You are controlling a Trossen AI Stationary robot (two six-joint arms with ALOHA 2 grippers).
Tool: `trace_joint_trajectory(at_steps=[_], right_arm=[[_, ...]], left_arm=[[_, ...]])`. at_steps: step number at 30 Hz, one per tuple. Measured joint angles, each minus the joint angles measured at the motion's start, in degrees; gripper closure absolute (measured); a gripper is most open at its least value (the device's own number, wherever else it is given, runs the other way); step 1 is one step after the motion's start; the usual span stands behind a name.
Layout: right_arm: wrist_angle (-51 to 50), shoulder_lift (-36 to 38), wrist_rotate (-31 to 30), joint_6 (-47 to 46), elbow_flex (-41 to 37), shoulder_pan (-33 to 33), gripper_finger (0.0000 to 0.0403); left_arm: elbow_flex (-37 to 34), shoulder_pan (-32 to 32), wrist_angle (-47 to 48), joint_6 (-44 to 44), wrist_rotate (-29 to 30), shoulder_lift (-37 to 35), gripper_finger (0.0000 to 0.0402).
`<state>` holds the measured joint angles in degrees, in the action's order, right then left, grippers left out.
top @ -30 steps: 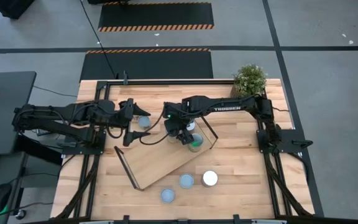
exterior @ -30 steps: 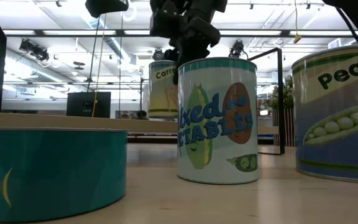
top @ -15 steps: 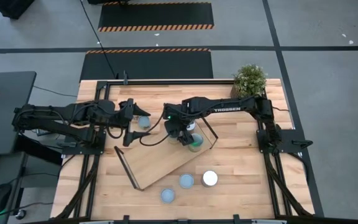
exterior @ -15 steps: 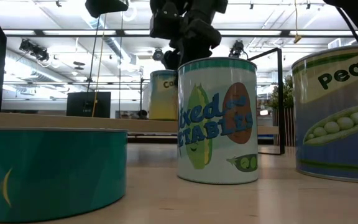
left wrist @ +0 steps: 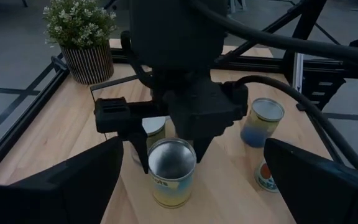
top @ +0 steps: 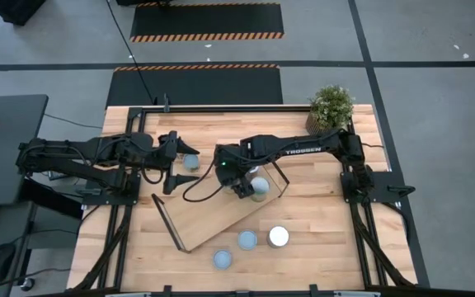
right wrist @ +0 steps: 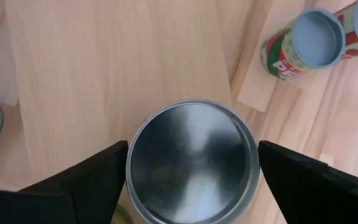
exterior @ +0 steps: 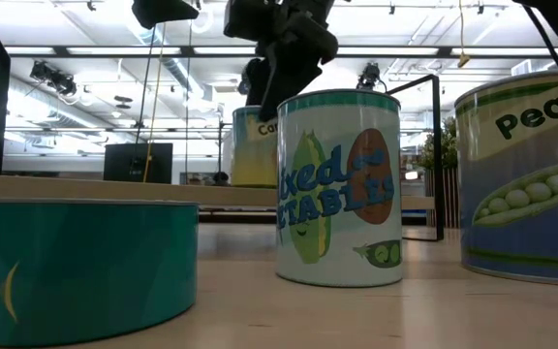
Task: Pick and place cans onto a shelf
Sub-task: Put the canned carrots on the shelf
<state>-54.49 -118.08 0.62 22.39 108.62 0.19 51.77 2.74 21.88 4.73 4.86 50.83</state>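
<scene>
The shelf (top: 209, 216), a light-wood board with black wire end frames, lies slanted on the table. A yellow-labelled can with a silvery top (right wrist: 191, 168) stands on the board's right part, also seen as the can (left wrist: 169, 174) in the left wrist view. My right gripper (top: 239, 185) hovers open just over this can, one finger on either side of its top. Another can (top: 260, 190) stands beside it. My left gripper (top: 174, 162) waits open at the table's left. A pale-topped can (top: 190, 162) stands just in front of it, off the board.
Three cans (top: 222, 260), (top: 246, 240), (top: 279, 237) stand on the table by its near edge; they fill the low view's foreground. A potted plant (top: 331, 106) sits at the far right corner. The board's left part is bare.
My right gripper has lowered the yellow-labelled can onto the shelf, opened and let it go. It has then shifted a little toward the table's near edge above the can. The can stands still and upright.
</scene>
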Motion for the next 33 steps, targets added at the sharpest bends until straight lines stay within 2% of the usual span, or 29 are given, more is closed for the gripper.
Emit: trace_joint_trajectory(at_steps=[7, 33], right_arm=[[-0.5, 0.0, -1.1, -5.0, 0.0, 0.0, 0.0045], [-5.0, 0.7, -4.1, -4.9, 0.1, 0.0, 0.0050]], left_arm=[[0.0, 0.0, 0.0, 0.0, 0.0, 0.0, 0.0005], [0.0, 0.0, 0.0, 0.0, 1.1, 0.0, 0.0005]])
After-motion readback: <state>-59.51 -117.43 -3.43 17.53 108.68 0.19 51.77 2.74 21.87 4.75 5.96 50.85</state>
